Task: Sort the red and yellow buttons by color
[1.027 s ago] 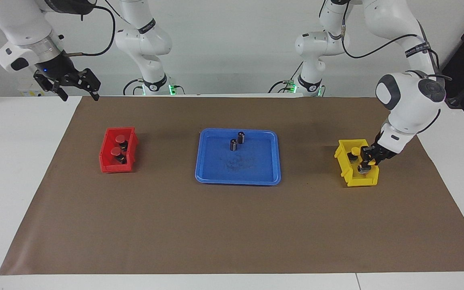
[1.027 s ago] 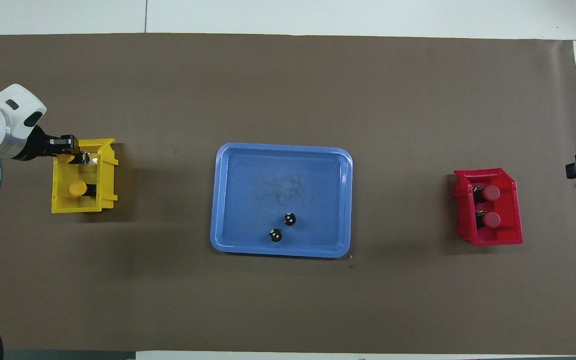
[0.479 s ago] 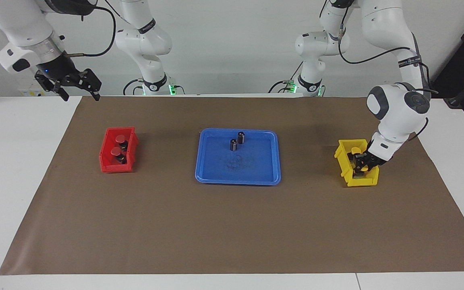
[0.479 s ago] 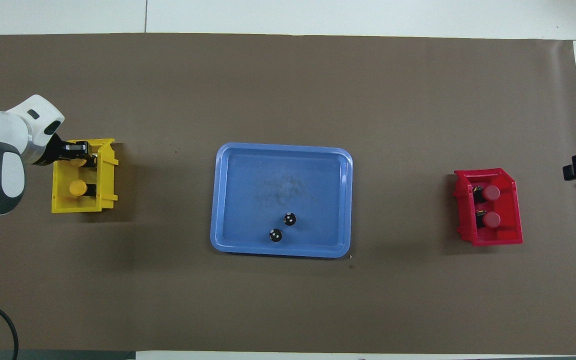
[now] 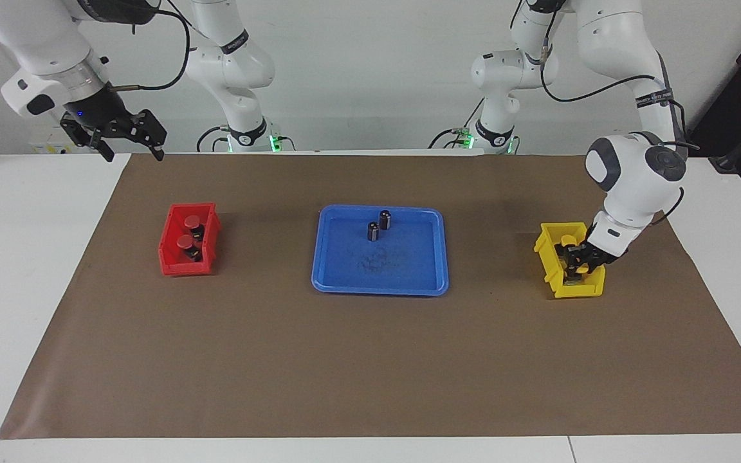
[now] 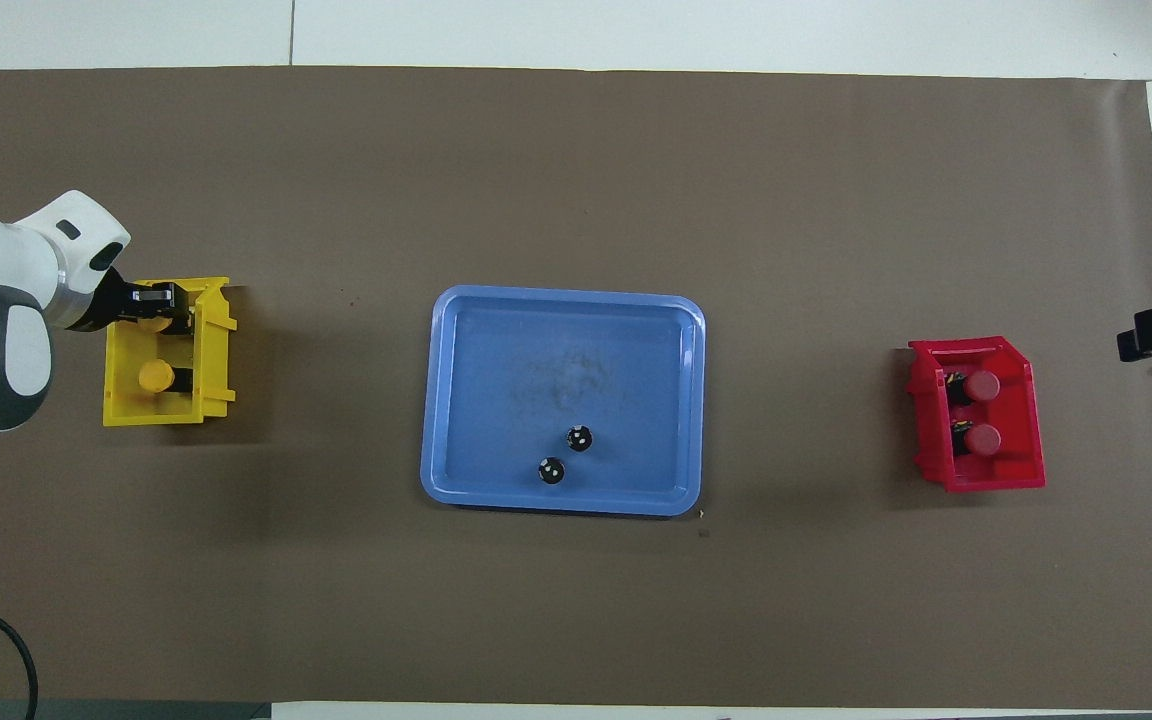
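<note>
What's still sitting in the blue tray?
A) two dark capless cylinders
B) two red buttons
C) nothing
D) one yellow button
A: only two dark capless cylinders stand in the blue tray, near its edge closest to the robots; no coloured caps show there.

A plain white wall (image 5: 370, 71) rises past a white table (image 5: 23, 270) overlaid with a wide brown paper sheet (image 5: 370, 360); light is even, and shadows stay soft
</note>
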You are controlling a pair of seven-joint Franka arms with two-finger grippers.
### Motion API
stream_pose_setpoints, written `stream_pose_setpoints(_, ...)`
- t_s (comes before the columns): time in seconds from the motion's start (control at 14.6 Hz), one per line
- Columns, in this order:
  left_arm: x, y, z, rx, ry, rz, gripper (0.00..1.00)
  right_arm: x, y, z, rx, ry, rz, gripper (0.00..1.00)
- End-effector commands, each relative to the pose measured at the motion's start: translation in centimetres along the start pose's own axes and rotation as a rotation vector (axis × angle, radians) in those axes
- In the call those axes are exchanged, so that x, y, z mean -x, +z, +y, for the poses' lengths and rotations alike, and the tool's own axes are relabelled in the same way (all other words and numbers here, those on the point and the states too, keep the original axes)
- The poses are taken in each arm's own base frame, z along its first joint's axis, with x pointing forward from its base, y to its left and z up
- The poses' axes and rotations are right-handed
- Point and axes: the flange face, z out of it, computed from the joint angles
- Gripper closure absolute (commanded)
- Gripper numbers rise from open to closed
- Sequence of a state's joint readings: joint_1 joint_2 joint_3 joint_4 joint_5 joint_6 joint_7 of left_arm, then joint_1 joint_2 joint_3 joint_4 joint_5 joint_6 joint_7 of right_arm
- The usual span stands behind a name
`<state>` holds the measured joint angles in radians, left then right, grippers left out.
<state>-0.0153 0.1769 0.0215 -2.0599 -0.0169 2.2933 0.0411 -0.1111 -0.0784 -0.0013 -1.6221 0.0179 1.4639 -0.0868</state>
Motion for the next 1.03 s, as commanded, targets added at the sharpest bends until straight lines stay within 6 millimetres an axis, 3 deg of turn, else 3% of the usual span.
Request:
stream_pose_setpoints(0.0,0.47,0.33,-0.01,-0.005,0.015,0.015,0.2,0.35,-0.06,-0.03,-0.004,0.012,-0.01,0.0)
stream_pose_setpoints(0.48,0.24,0.27,-0.01,-0.006,0.015,0.018,0.21,0.35,-0.13,-0.03,-0.004,0.012,-0.009,0.0)
stream_pose_setpoints(0.82,0.21,0.19,-0.01,-0.006,0.014,0.015,0.26,0.35,-0.13,-0.03,-0.004,0.012,-0.009,0.0)
stream_pose_setpoints(0.96,-0.17,-0.6,0.08,-0.005,0.014,0.014,0.26,0.35,-0.13,-0.03,-0.004,0.012,-0.009,0.0)
